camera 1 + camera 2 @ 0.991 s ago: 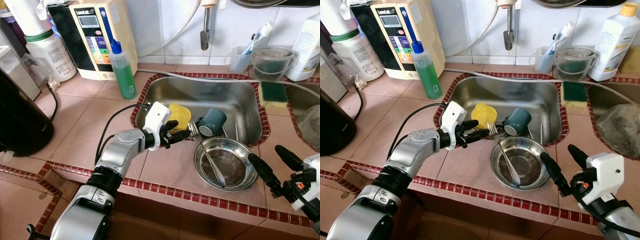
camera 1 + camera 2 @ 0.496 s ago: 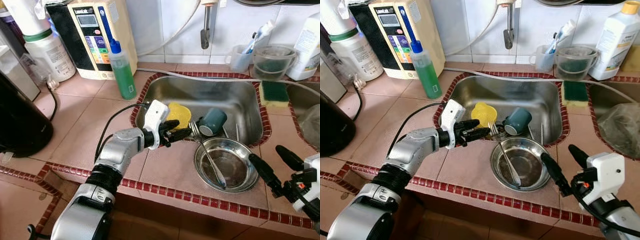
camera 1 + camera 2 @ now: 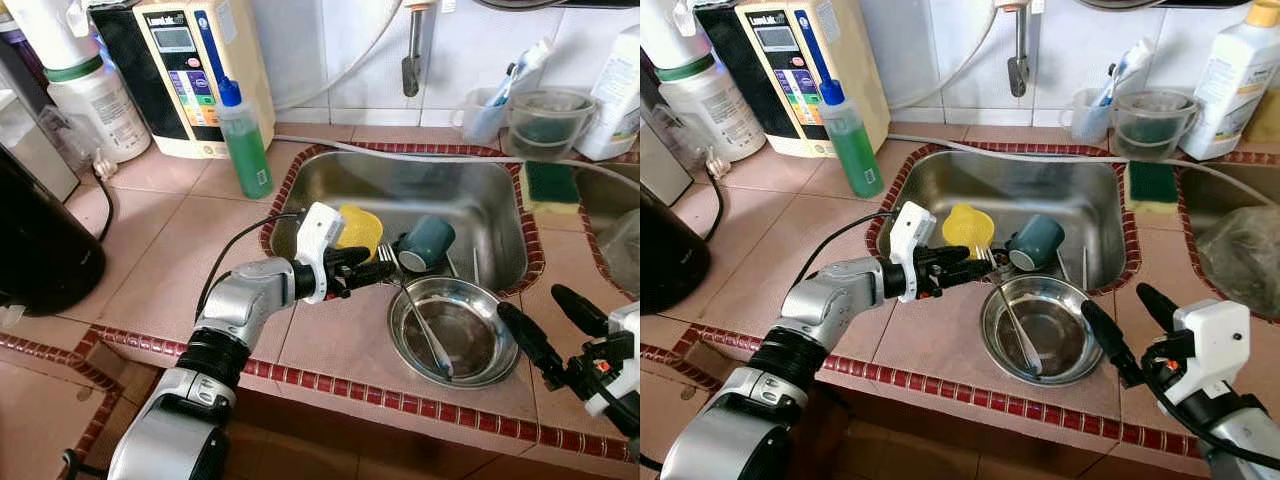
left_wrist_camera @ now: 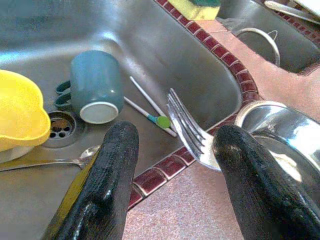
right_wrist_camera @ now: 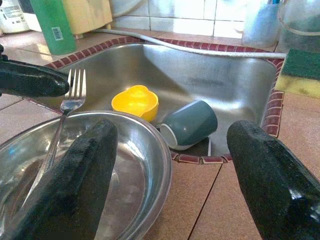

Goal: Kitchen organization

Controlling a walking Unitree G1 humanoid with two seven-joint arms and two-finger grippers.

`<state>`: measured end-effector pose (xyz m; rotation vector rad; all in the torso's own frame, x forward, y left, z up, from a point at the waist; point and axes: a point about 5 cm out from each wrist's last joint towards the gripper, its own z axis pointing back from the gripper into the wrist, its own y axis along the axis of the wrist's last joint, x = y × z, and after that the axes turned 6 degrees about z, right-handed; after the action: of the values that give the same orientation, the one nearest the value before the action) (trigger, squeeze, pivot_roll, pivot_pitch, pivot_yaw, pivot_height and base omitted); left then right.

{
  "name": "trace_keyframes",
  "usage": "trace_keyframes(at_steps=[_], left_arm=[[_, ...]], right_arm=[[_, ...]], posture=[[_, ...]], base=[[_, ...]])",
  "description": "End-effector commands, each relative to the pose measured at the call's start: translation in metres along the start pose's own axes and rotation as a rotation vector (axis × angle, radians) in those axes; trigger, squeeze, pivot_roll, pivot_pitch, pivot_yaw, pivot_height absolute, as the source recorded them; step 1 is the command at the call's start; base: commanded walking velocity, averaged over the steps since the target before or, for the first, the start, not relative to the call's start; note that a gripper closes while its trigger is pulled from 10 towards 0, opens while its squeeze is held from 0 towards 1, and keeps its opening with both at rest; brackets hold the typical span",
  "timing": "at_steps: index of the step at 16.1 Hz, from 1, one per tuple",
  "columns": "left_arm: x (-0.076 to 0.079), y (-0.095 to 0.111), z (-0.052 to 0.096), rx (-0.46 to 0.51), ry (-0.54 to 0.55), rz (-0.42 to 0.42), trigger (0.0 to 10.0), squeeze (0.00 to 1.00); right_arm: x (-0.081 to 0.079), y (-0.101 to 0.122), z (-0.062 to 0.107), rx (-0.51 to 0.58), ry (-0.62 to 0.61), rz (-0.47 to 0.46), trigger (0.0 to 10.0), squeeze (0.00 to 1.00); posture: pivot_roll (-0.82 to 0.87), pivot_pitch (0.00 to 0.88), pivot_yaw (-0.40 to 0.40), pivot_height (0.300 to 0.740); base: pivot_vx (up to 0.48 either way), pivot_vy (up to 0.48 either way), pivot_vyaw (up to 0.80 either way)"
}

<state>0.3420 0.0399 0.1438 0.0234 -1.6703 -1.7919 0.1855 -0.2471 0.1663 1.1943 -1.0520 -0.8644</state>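
You're looking at a brushed steel sink (image 3: pixel 1040 195), a glossy metal bowl (image 3: pixel 1040 330) and fork (image 4: pixel 192 127), a shiny yellow plastic dish (image 5: pixel 135 102), a matt teal cup (image 5: pixel 192 122), and rough black rubbery fingers (image 4: pixel 112 175) over matt pink tiles (image 3: pixel 180 250).

We are seeing pink tiled counter (image 3: pixel 180 240) carrying steel bowl (image 3: pixel 455 335) (fork inside), green bottle (image 3: pixel 243 140), sponge (image 3: pixel 548 187) by sink (image 3: pixel 430 195).

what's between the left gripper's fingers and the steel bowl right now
The fork: its tines poke out over the sink edge between the left gripper's open fingers, its handle running back into the steel bowl. The left wrist view shows it best.
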Motion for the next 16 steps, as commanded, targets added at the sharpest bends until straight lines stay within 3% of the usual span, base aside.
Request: trace_keyframes(at_steps=[1,16], left_arm=[[0.001,0.008,0.001,0.014,-0.012,-0.009,10.0,0.0],[0.022,0.007,-0.014,0.002,-0.072,-0.013,10.0,0.0]], right_arm=[[-0.001,0.001,-0.001,0.004,0.013,0.006,10.0,0.0],[-0.001,0.0,0.0,0.003,-0.018,0.016,10.0,0.0]], posture=[[-0.26,0.085,0.166,0.732],[-0.28,0.087,0.184,0.732]], base=[[0.0,0.0,0.0],[0.0,0.0,0.0]])
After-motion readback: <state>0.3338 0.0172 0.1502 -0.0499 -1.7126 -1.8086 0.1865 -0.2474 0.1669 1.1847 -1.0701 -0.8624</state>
